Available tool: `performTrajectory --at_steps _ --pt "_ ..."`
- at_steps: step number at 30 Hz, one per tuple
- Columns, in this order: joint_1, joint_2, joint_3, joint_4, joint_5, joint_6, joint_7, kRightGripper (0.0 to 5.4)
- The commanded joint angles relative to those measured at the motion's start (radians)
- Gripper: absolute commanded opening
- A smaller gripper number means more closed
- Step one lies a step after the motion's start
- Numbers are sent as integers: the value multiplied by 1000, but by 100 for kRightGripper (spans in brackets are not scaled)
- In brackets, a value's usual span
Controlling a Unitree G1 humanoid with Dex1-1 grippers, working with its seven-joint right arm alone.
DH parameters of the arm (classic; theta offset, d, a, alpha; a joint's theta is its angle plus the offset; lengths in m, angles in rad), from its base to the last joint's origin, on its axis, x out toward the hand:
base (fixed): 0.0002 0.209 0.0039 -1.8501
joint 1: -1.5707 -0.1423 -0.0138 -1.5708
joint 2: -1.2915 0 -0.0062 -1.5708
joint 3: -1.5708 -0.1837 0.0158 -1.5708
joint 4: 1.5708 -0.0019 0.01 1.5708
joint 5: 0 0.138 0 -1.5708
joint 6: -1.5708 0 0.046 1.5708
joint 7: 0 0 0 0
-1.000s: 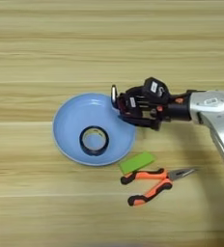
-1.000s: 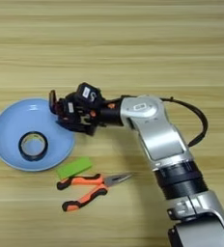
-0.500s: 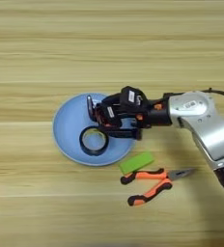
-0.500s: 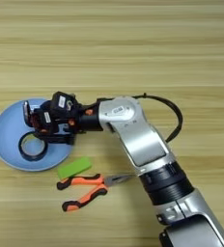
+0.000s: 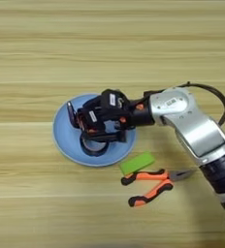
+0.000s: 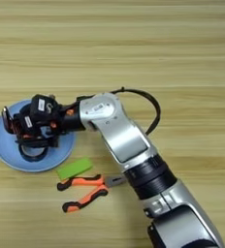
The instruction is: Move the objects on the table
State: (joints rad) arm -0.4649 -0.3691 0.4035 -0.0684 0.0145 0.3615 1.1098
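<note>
Four task objects on the tabletop (image 5: pixel 46 43), claw over the plate

Right claw (image 5: pixel 88 127) hangs over the black tape ring (image 5: pixel 92 146) in the light-blue plate (image 5: pixel 62 140); its finger spread cannot be told. Needle-nose pliers (image 5: pixel 151 184) lie just beside a green block (image 5: pixel 136 162).

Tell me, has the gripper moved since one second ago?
Yes. The gripper has moved to the left: earlier it was at the right rim of the blue plate, now it is over the plate, above the black tape ring.
</note>
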Motion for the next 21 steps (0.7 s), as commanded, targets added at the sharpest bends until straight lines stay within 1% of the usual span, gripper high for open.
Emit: performTrajectory --at_steps 1,9,21 --pt "-110 -1 -8 29 -11 -45 -16 368" --pt "-125 0 3 102 -46 -76 -20 368" --pt "-127 5 11 142 -71 -90 -18 368"
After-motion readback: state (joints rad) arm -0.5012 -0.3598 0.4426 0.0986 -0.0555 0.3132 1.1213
